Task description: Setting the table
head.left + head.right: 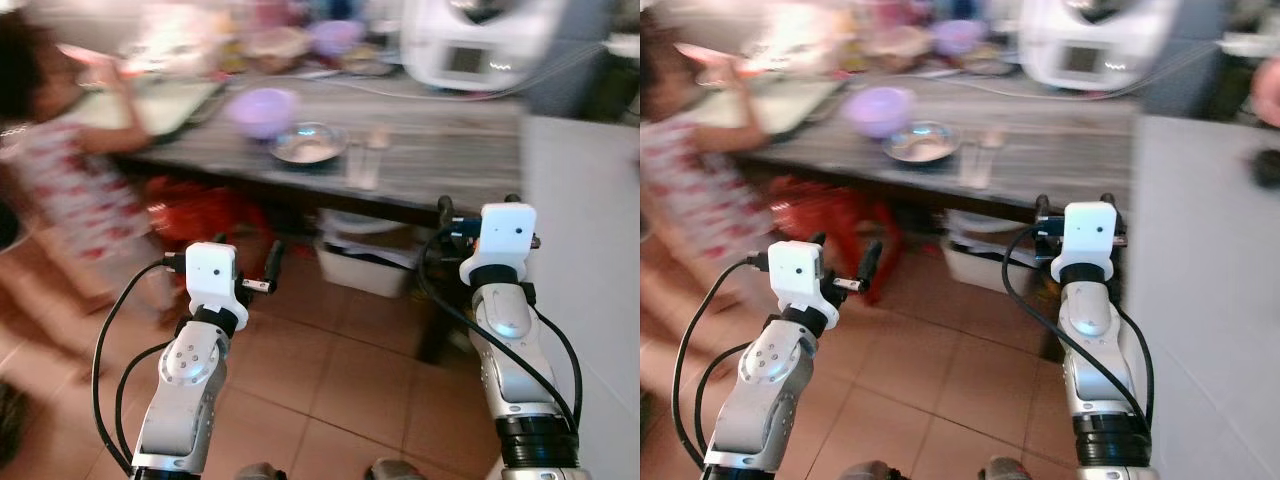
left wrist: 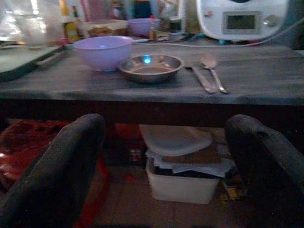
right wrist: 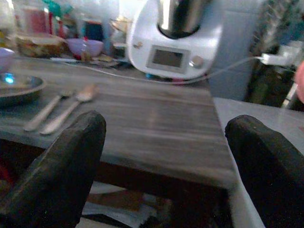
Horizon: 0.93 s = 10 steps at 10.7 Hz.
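before the wooden table (image 2: pixel 266 85), left gripper (image 1: pixel 245 262) and right gripper (image 1: pixel 478 207) reach forward, jaws apart, empty.

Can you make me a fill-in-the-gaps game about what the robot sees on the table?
1. The bowl beside the metal dish is coloured ____.
2. The fork and spoon lie on the ____.
3. The white box sits ____ the table.
4. The jaws of the left gripper and right gripper are both ____.

Missing words: purple; table; under; open
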Available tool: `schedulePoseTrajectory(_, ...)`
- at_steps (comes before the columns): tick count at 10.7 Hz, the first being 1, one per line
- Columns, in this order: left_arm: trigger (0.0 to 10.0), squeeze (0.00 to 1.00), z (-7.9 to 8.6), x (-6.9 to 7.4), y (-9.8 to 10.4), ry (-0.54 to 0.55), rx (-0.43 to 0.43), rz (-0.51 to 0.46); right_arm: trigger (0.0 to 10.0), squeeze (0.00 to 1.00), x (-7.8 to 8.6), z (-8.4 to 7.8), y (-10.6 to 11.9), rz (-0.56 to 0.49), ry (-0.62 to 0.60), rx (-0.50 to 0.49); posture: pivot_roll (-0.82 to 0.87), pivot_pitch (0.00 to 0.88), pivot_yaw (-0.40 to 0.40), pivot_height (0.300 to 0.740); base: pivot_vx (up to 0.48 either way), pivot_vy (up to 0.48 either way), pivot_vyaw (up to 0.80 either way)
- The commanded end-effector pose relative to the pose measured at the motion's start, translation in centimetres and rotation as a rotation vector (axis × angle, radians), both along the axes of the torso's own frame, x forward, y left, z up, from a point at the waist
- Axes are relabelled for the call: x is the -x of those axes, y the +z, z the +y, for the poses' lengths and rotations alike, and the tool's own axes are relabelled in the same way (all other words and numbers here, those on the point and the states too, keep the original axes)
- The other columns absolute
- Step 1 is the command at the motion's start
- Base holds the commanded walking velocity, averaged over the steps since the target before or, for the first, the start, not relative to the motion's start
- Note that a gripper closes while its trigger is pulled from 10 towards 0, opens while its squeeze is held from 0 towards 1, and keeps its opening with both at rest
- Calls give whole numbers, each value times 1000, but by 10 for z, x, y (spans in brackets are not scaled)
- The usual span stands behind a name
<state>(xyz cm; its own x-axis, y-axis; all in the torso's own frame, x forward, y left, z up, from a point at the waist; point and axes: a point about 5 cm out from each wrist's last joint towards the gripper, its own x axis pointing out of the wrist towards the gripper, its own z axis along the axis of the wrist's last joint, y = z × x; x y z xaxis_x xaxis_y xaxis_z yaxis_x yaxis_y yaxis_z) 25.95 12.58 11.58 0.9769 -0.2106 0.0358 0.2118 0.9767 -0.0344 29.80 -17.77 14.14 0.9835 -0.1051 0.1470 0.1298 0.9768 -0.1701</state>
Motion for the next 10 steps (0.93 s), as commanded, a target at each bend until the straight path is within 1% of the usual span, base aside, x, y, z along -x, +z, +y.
schedulePoseTrajectory(1,10000,0,3,1,5,2,-4,-18,10000,0,-1,4,3,-3,20,-7,-28,38,79,740,0,0,-800)
schedulePoseTrajectory(3,10000,0,2,1,5,2,-2,-18,10000,0,-1,5,3,-3,39,-22,-31,42,76,740,0,0,-800)
schedulePoseTrajectory(4,10000,0,3,1,5,4,0,-18,10000,0,0,8,4,-6,63,-31,-33,46,76,740,0,0,-800)
schedulePoseTrajectory(5,10000,0,3,1,3,14,36,-4,10000,0,1,9,3,-3,67,-33,-33,46,74,740,0,0,-800)
schedulePoseTrajectory(6,10000,0,5,0,2,40,16,5,10000,0,1,8,3,-1,66,-33,-33,47,74,740,0,0,-800)
schedulePoseTrajectory(9,10000,0,5,-1,2,36,5,4,10000,0,-1,7,3,1,62,-41,-33,43,73,740,-251,0,-800)
schedulePoseTrajectory(10,10000,0,5,-2,2,37,4,4,10000,0,-2,7,3,1,62,-44,-33,41,74,740,-259,0,-525)
